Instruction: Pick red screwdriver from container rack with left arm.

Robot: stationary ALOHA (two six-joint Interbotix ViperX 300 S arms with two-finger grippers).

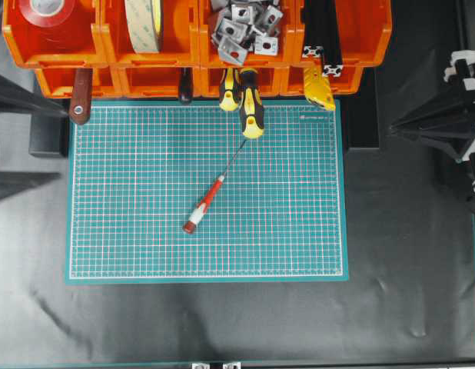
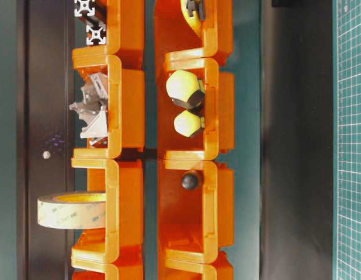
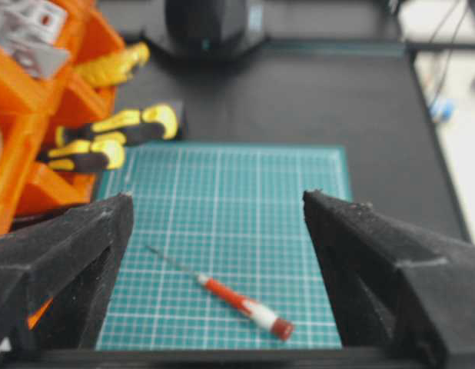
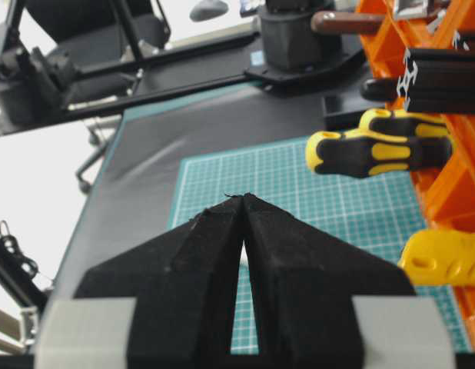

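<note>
On the green mat, red screwdriver, red-and-white handle, thin shaft; left tool wide; right tool closed

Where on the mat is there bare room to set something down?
The mat's right half and its near strip below the red screwdriver are bare, as is the left side. It is crowded along the far edge, where yellow handles overhang from the rack.

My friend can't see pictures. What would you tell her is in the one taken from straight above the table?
A small red screwdriver lies at a slant on a green grid mat, its thin metal tip pointing up toward two yellow-and-black screwdrivers. Those stick out of an orange bin rack along the top, which also holds tape rolls and metal brackets.
</note>
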